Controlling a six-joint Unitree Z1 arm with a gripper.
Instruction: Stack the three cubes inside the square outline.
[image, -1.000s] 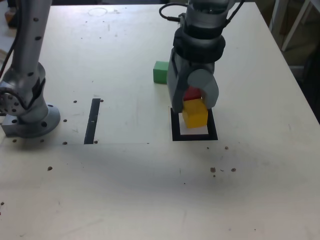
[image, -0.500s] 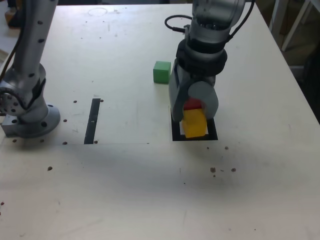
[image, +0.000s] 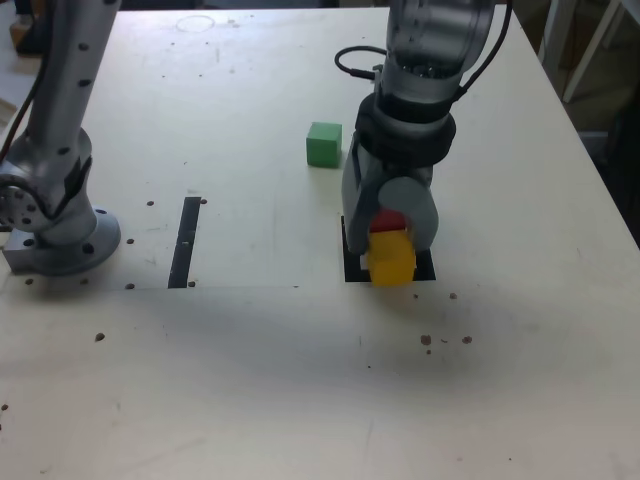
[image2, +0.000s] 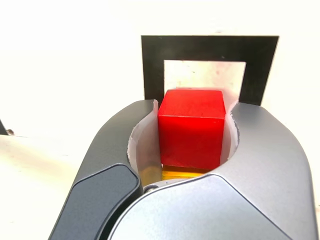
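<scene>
My gripper (image: 390, 240) points down over the square outline (image: 351, 262) and is shut on two cubes, one in front of the other. The red cube (image: 388, 220) sits between the jaws, and the yellow cube (image: 390, 260) is in front of it, on the exterior camera's side, covering the outline's pale centre. Whether the yellow cube touches the table I cannot tell. In the wrist view the jaws of the gripper (image2: 192, 130) flank the red cube (image2: 191, 127), a sliver of the yellow cube (image2: 180, 173) shows below it in the picture, and the square outline (image2: 210, 47) lies beyond. The green cube (image: 323, 144) stands alone on the table, behind the outline towards the exterior view's left.
A straight black tape strip (image: 184, 242) lies on the table at the exterior view's left. The arm's grey base (image: 55, 225) stands at the far left edge. The table's right edge (image: 600, 170) runs well to the right of the gripper.
The gripper has come down with the red and yellow cubes, which now cover the outline's pale centre. The green cube has not moved.
</scene>
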